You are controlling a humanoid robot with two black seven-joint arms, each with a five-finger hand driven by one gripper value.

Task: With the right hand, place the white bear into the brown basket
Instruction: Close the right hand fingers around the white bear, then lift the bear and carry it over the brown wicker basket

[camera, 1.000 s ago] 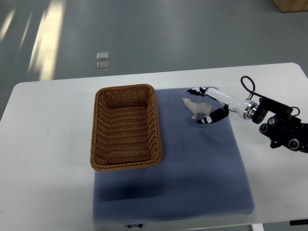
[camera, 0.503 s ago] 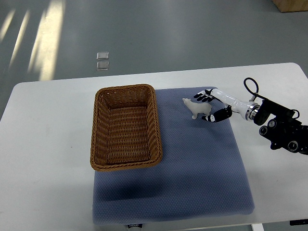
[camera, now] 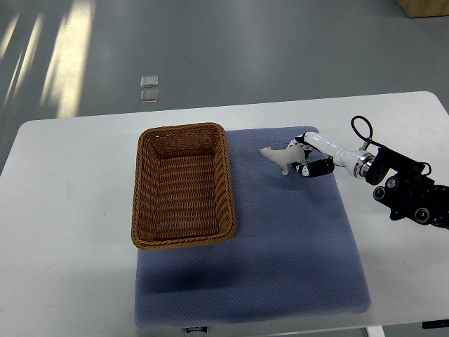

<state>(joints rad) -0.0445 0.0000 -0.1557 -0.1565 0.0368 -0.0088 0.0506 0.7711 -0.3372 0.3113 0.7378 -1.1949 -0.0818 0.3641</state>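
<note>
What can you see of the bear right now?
The bear is a small white animal figure, hard-looking, with its head pointing left toward the basket. It sits over the blue mat, right of the basket and apart from it. The right hand is closed on its rear end. It looks tipped, but I cannot tell whether its feet are off the mat.

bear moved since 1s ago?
Yes. The white bear, with the right hand closed on it, has shifted slightly left toward the brown basket.
</note>
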